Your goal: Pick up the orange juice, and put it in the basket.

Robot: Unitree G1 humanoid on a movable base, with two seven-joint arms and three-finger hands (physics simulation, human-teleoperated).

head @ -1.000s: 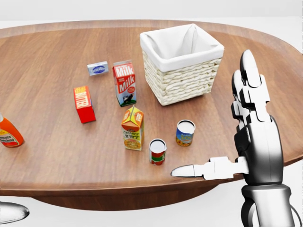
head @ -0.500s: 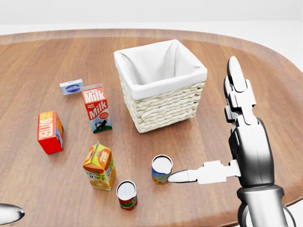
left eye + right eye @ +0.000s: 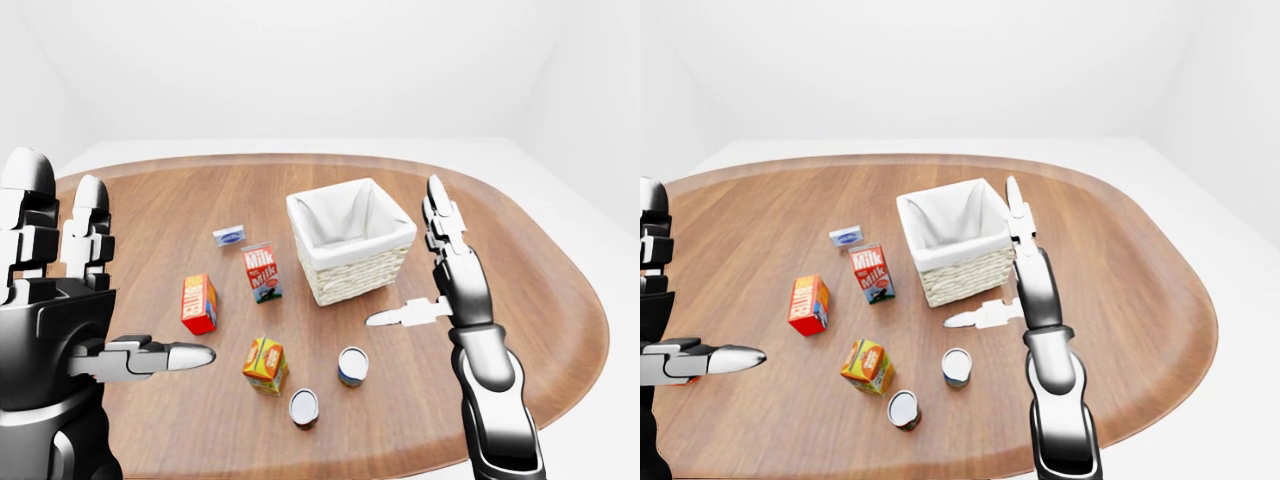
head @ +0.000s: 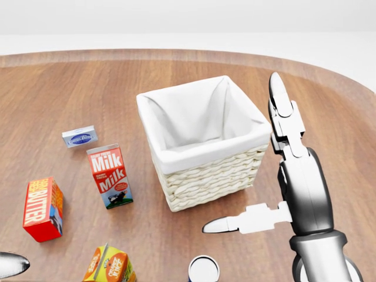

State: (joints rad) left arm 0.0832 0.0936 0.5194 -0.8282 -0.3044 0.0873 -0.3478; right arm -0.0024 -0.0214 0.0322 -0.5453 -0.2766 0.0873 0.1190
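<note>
The orange juice carton (image 3: 266, 364) stands upright on the wooden table, low in the left-eye view, and shows only partly at the bottom edge of the head view (image 4: 108, 266). The wicker basket (image 3: 362, 277) with a white lining stands up and to the right of it and holds nothing. My right hand (image 3: 406, 256) hovers open to the right of the basket, fingers pointing up and thumb stretched left, well apart from the carton. My left hand (image 3: 120, 272) is raised open at the left edge, holding nothing.
A milk carton (image 3: 262, 272), a red butter box (image 3: 198, 303) and a small blue-white box (image 3: 229, 236) stand left of the basket. Two cans (image 3: 352, 365) (image 3: 303, 407) stand right of and below the juice. The table's rim (image 3: 560, 400) curves round at the right.
The head camera has moved closer: the basket grew and everything slid down and left in the picture, the juice now at the bottom edge. My right hand keeps its open pose.
</note>
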